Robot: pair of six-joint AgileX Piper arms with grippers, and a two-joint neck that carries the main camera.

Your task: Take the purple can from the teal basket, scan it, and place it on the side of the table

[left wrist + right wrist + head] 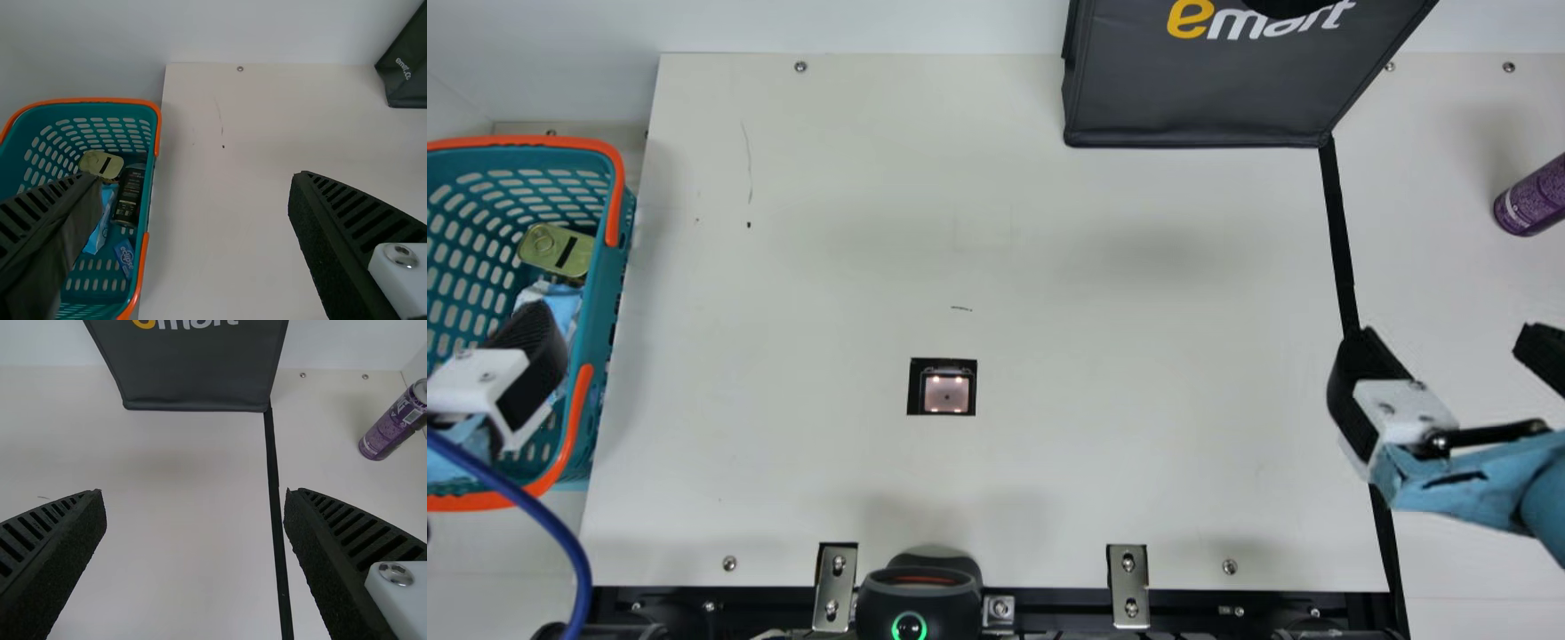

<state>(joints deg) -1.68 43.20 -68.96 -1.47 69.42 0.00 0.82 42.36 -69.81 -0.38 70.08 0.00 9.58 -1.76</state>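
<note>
Purple can (1534, 197) sits beyond, and well apart from, the widely spread right pincer (1448, 354).

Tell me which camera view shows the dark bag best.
The main view: it shows the dark bag's whole bottom edge and the most of its front, though the top is cut off. The right wrist view shows the bottom edge with less of the front; the left wrist view catches a lower corner.

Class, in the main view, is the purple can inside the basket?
No, the can is at the right, beyond the black strip.
</note>
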